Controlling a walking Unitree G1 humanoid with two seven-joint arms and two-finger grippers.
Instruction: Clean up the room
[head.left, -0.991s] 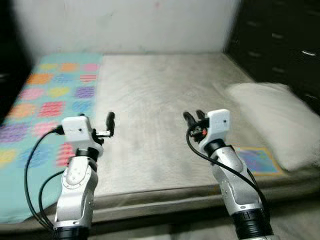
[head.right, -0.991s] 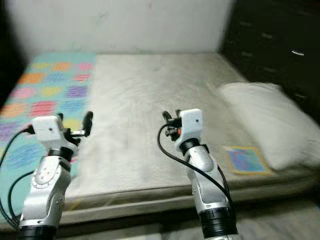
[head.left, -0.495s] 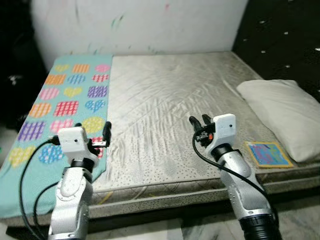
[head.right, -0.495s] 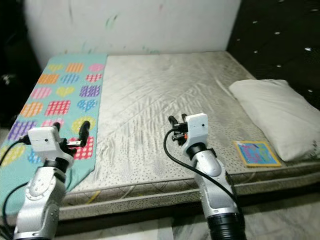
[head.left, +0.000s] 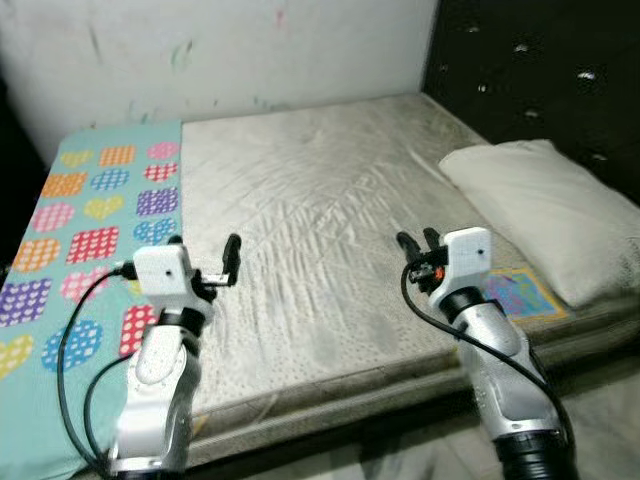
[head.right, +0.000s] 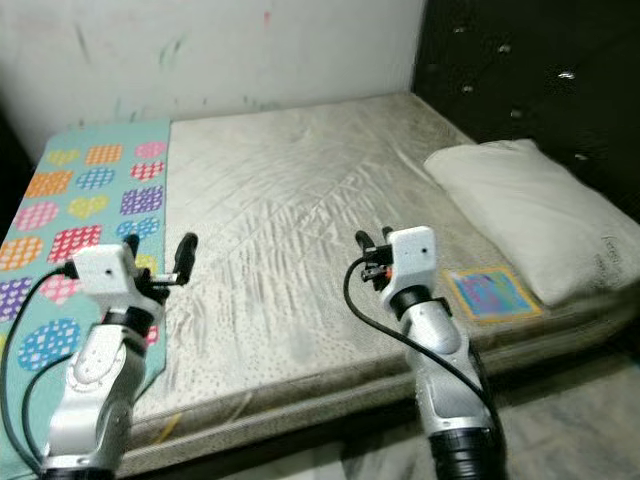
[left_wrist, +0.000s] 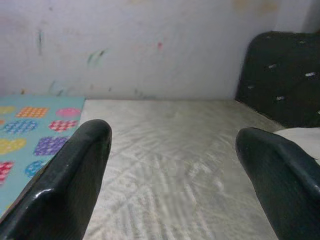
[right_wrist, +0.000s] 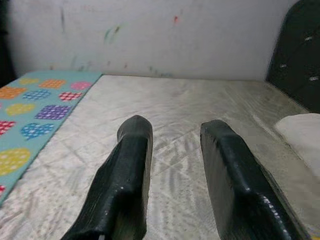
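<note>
Head stereo pair looking down over mattress (head.left: 320, 240), wrist cameras low, facing wall (left_wrist: 150, 45)
</note>
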